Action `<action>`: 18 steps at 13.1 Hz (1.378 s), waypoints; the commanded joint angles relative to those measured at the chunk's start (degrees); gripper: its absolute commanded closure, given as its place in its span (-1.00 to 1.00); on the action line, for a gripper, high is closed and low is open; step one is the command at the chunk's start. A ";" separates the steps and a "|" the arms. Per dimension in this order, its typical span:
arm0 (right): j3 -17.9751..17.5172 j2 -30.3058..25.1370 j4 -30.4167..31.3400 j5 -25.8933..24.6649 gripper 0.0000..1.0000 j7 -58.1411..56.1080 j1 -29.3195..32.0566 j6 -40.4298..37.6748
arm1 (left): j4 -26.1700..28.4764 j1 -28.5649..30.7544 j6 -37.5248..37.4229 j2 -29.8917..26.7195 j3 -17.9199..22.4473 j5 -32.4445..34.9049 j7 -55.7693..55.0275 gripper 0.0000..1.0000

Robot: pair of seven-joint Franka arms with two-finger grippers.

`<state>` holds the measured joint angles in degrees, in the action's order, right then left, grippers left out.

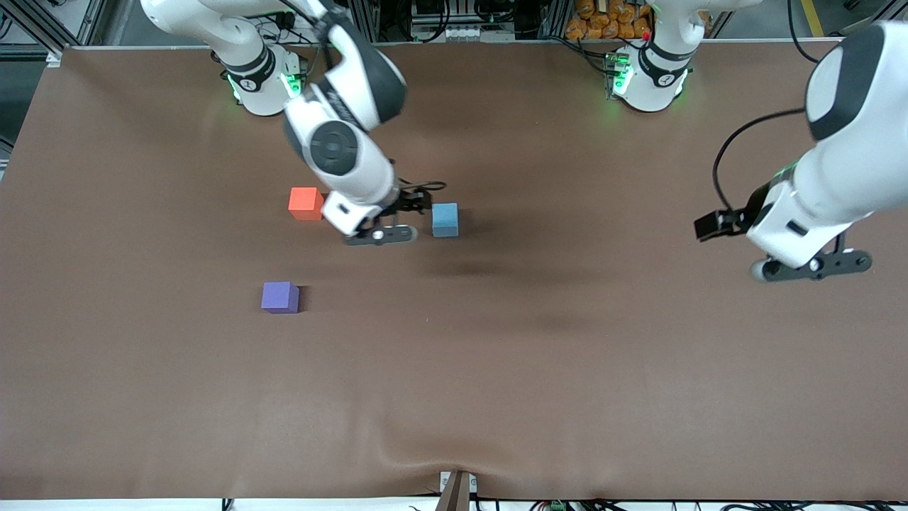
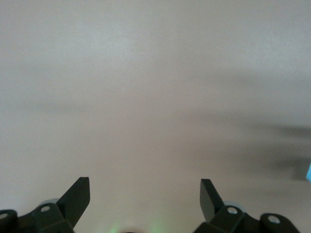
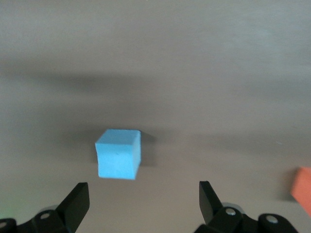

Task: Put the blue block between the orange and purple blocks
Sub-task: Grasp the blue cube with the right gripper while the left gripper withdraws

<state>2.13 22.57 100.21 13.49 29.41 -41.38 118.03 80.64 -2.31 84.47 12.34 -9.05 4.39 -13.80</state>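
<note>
1. Front view: even, bright overhead light — the brown table point(image 1: 496, 369) shows soft, smeared shadows at centre.
2. Both wrist views look washed-out and soft.
3. The blue block point(image 3: 118, 154) casts a faint shadow — its edges slightly blurred.

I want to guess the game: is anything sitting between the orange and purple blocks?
Nothing: front view shows bare table between orange block and purple block.

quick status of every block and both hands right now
blue block: flat on the table, not held, apart from the other two
orange block: on the table, untouched
purple block: on the table, untouched, nearest the front camera
right hand: open, empty, just short of the blue block
left hand: open, empty, moving over bare table at its own end
</note>
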 commanded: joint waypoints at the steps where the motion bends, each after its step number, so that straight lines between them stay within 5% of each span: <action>1: 0.77 4.92 -0.45 1.01 -1.00 2.48 -3.17 6.65 | 9.15 -2.41 0.17 -9.06 7.26 -0.26 8.41 -1.00; 3: 0.77 9.23 -0.36 1.01 -1.00 5.39 -5.73 13.25 | 14.43 -6.64 0.61 -14.34 15.09 0.27 12.90 -1.00; 4: 0.77 9.94 -0.36 1.01 -1.00 5.31 -5.73 13.54 | 15.41 -5.87 0.70 -16.10 15.38 0.27 15.27 -1.00; 8: 0.59 10.04 1.83 0.92 -1.00 5.31 -6.78 14.24 | 13.06 -4.11 0.00 -18.05 12.67 -1.04 16.88 -1.00; 13: 0.42 9.86 8.94 0.92 -1.00 6.01 -10.12 24.42 | 11.38 -3.23 -4.13 -18.05 10.02 -1.05 17.04 -1.00; 14: 0.07 9.77 8.95 0.92 -0.59 6.01 -10.04 24.27 | 11.03 -2.88 -4.31 -17.97 10.02 -1.13 17.40 -1.00; 16: -0.28 9.42 7.99 0.92 0.99 6.98 -9.43 23.91 | 9.54 -2.35 -4.22 -16.83 10.02 -1.49 18.28 -1.00; 18: -0.20 6.80 6.59 0.92 1.00 6.89 -6.72 18.59 | 7.52 -2.26 -4.22 -15.16 10.11 -1.49 18.28 -1.00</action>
<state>2.18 32.93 107.22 13.50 36.25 -50.84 141.04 91.66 -5.33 81.79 -5.03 1.39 3.93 3.47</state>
